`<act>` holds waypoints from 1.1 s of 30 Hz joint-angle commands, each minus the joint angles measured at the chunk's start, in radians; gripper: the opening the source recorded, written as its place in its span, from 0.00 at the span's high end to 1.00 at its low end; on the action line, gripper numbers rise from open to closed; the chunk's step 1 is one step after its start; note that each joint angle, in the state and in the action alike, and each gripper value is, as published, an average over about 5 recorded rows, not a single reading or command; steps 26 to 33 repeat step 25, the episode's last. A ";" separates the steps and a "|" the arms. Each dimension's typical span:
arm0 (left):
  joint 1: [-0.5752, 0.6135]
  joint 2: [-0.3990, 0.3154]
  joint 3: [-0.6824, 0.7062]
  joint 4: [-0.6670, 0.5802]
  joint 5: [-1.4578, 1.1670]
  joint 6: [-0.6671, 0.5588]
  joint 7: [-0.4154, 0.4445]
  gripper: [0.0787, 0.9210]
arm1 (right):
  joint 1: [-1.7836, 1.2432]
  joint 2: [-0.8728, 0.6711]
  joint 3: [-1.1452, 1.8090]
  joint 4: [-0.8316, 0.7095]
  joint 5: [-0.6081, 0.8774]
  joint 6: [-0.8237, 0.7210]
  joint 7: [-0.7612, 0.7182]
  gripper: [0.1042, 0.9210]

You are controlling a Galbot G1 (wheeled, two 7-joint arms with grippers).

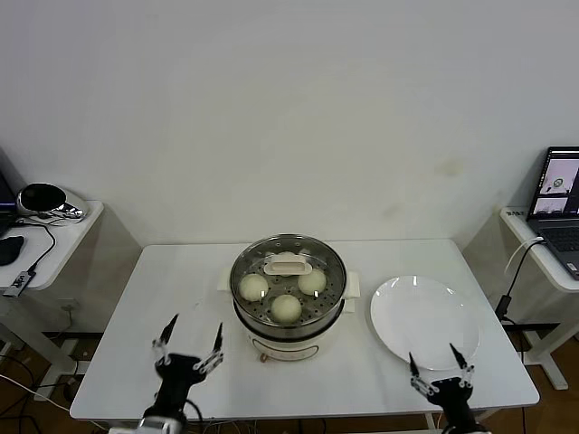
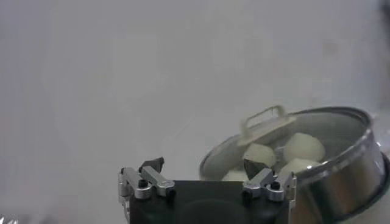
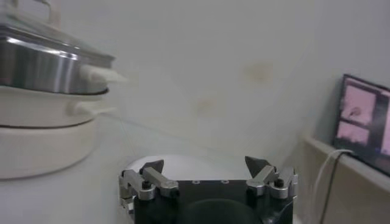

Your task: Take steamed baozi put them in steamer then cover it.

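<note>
Head view: the round clear glass cover (image 1: 288, 278) sits on the shiny steel steamer (image 1: 288, 318) mid-surface, its cream handle lying left-right over three cream-white baozi (image 1: 286, 308). Both end effectors, left (image 1: 193, 333) and right (image 1: 432, 363), hover fingers apart. Left wrist view: the cover's handle (image 2: 264, 119) appears tilted.

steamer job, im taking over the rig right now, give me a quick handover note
Left gripper: open, empty, raised at the table's near edge, left of the steamer.
Right gripper: open, empty, at the near edge by the white plate.
Baozi: three visible through the glass, inside the steamer; a fourth may sit under the lid handle, cannot tell. The plate is bare.
Cover: on the steamer at table centre.
Done: buns loaded, lid on.
Left: seemingly nothing; just check that the lid sits flat.
</note>
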 commanded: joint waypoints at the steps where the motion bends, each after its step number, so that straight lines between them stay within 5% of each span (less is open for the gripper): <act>1: 0.182 -0.032 -0.096 0.047 -0.242 -0.151 -0.059 0.12 | -0.041 -0.025 -0.134 0.054 0.081 -0.035 -0.019 0.12; 33: 0.139 -0.034 -0.095 0.110 -0.238 -0.134 -0.027 0.12 | -0.060 -0.008 -0.185 0.094 0.075 -0.066 0.011 0.12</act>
